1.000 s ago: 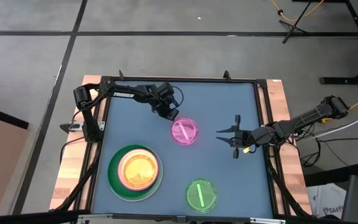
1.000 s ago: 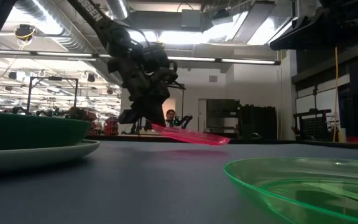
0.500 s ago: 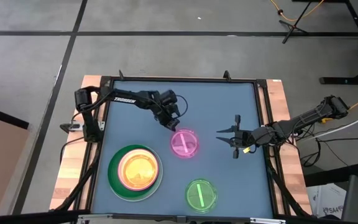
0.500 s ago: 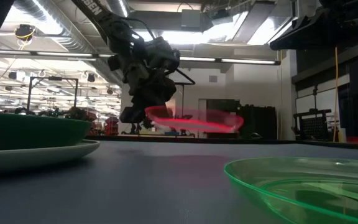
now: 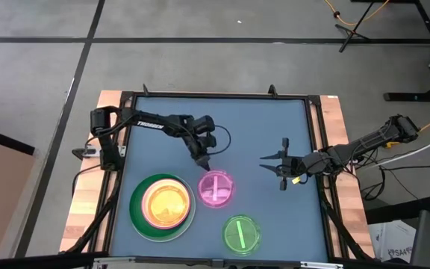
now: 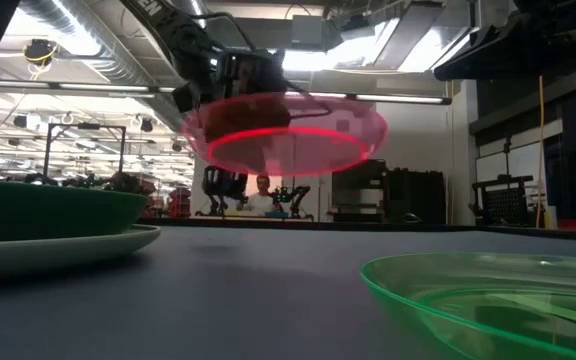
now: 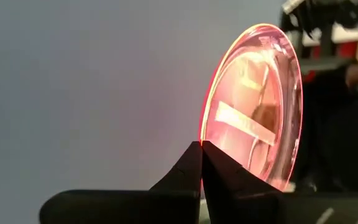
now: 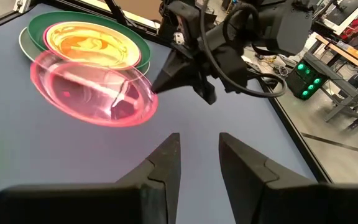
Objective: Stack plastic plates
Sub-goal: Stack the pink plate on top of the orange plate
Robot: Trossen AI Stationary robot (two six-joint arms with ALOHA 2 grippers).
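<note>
My left gripper (image 5: 203,165) is shut on a small translucent pink plate (image 5: 217,188), which hangs over the middle of the table. In the low view the pink plate (image 6: 288,130) floats clear above the tabletop. At the near left stands a stack (image 5: 163,205): an orange-yellow plate on a dark green plate (image 5: 137,211) on a pale one. A small translucent green plate (image 5: 241,234) lies flat on the table near the front edge. My right gripper (image 5: 278,166) hovers open at the right, nothing between its fingers. My left gripper pinches the pink plate's rim (image 7: 204,132) between its two fingers, at the plate's far left edge. The fingers slant down from the table's far left side. The plate is lifted clear of the table and juts out beyond the fingertips, roughly level.
The dark mat has a black frame rail (image 5: 215,96) around it. Bare mat lies between the stack and the green plate, and along the far side. The right arm (image 5: 364,142) reaches in from the right edge.
My left gripper has swung toward the table's near edge and rolled at the wrist, still shut on the pink plate. The plate, tilted and low over the table before, has risen and levelled out, and now hangs nearer the stack.
</note>
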